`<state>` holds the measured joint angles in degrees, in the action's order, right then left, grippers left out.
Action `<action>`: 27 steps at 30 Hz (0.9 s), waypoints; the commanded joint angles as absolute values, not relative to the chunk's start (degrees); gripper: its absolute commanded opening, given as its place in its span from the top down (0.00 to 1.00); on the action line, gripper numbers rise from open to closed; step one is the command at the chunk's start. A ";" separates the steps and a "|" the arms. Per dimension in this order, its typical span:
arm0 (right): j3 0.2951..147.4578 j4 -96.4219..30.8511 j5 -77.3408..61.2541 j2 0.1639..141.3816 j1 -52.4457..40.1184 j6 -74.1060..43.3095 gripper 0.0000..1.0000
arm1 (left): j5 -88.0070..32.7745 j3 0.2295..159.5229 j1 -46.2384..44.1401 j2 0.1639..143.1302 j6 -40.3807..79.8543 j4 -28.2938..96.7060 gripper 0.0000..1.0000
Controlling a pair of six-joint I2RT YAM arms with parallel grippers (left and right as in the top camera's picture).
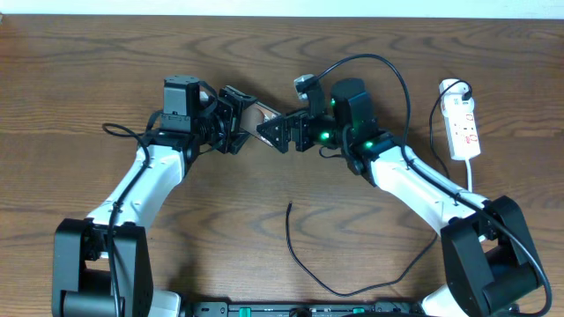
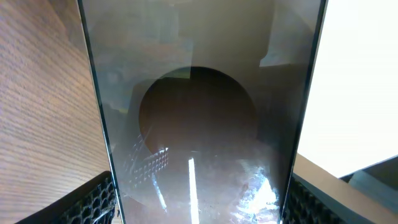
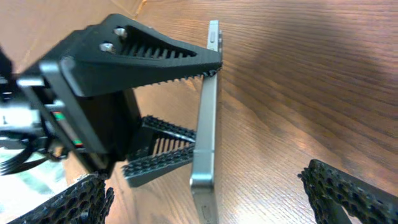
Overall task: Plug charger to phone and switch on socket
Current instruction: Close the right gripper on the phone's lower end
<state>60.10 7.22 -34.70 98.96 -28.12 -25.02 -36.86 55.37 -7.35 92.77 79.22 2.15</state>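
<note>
- Closest to lens: the phone [image 2: 199, 124], glossy face filling the left wrist view, pinched by its long edges in the left gripper [image 2: 200, 183].
- From the right wrist: same phone edge-on, standing up off the counter [image 1: 88, 70]. Not resting on it but lifted clear.
- Right gripper [image 3: 206, 180]: spread wide, straddling the near end of the phone, pads apart from it, holding nothing.
- Charger [image 1: 304, 264]: lying loose on the counter, front centre, plug tip [image 1: 291, 205] well apart from the phone and from both grippers.
- Socket [image 1: 463, 123]: flat at the far right, beside the right arm's elbow, untouched.
- Judged step: steadying or handing over the phone; plugging not yet begun.
- Risk: closing the right side off-centre and levering the phone out of the left pinch; slick glass and thin edges, little forgiveness.
- Risk: finger-to-finger clash, with both grippers crowded at one spot.
- Risk: fumbling the thin plug tip off flat wood, or nudging it away.
- Risk: snagging the thick arm cable looping over the right arm when reaching for the socket.
- Room: bare wood around the plug tip and across the left half; tight only at centre and along the right edge by the socket.
</note>
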 commanded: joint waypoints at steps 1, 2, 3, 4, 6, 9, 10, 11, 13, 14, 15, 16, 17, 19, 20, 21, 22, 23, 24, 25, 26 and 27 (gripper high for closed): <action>61.43 6.72 -30.26 99.18 -29.36 -24.60 0.01 | -38.41 56.47 -7.49 91.39 84.36 1.67 0.93; 61.43 6.70 -30.26 99.18 -29.36 -24.62 0.01 | -38.68 56.47 -7.51 91.39 84.84 1.65 0.93; 61.43 6.70 -30.13 99.18 -29.34 -24.62 0.01 | -39.13 56.47 -7.53 91.39 85.06 1.65 0.93; 61.43 6.70 -29.93 99.18 -29.36 -24.62 0.02 | -39.38 56.47 -7.53 91.39 85.06 1.65 0.93; 61.43 6.72 -29.47 99.18 -29.36 -24.75 0.03 | -40.05 56.47 -7.60 91.39 85.27 1.67 0.93; 61.43 6.87 -28.56 99.18 -29.36 -24.86 0.06 | -40.75 56.47 -8.05 91.39 86.32 1.65 0.93; 61.43 6.92 -28.53 99.18 -29.36 -24.86 0.07 | -40.80 56.47 -8.40 91.39 86.89 1.65 0.93; 61.43 6.92 -28.58 99.18 -29.36 -24.95 0.07 | -40.91 56.47 -8.60 91.39 87.26 1.65 0.93; 61.43 6.90 -28.56 99.20 -29.39 -25.80 0.08 | -40.88 56.47 -9.21 91.39 87.59 1.61 0.93; 61.43 6.90 -28.53 99.20 -29.47 -25.91 0.08 | -40.88 56.47 -9.45 91.39 87.59 1.61 0.93; 61.43 6.90 -28.34 99.20 -29.63 -25.91 0.08 | -40.88 56.47 -9.82 91.39 87.59 1.63 0.93; 61.43 6.90 -27.92 99.20 -29.82 -25.93 0.09 | -40.91 56.47 -10.13 91.39 87.59 1.61 0.93; 61.43 6.87 -27.59 99.20 -30.00 -25.93 0.09 | -40.88 56.47 -10.31 91.39 87.70 1.61 0.93; 61.43 6.87 -27.07 99.20 -30.41 -25.93 0.09 | -40.88 56.47 -10.81 91.39 87.85 1.61 0.93; 61.43 6.87 -27.07 99.20 -30.44 -25.93 0.09 | -40.88 56.47 -10.98 91.39 88.05 1.61 0.93; 61.43 6.85 -27.09 99.20 -30.57 -26.04 0.10 | -40.91 56.47 -11.27 91.39 88.29 1.61 0.93; 61.43 6.83 -27.07 99.20 -30.68 -26.13 0.11 | -40.88 56.47 -11.62 91.39 88.44 1.52 0.93; 61.43 6.85 -27.07 99.24 -30.79 -26.13 0.11 | -40.88 56.47 -11.90 91.39 88.42 1.08 0.93; 61.43 6.85 -27.07 99.24 -30.94 -26.15 0.12 | -40.88 56.47 -12.10 91.39 88.44 0.93 0.93; 61.43 6.85 -26.83 99.29 -31.14 -26.13 0.14 | -40.88 56.47 -12.38 91.39 88.44 0.71 0.93; 61.43 6.83 -26.59 99.29 -31.24 -26.15 0.14 | -40.88 56.47 -12.47 91.39 88.44 0.73 0.93; 61.43 6.83 -26.09 99.29 -31.55 -26.15 0.15 | -40.88 56.47 -12.58 91.39 88.44 0.75 0.93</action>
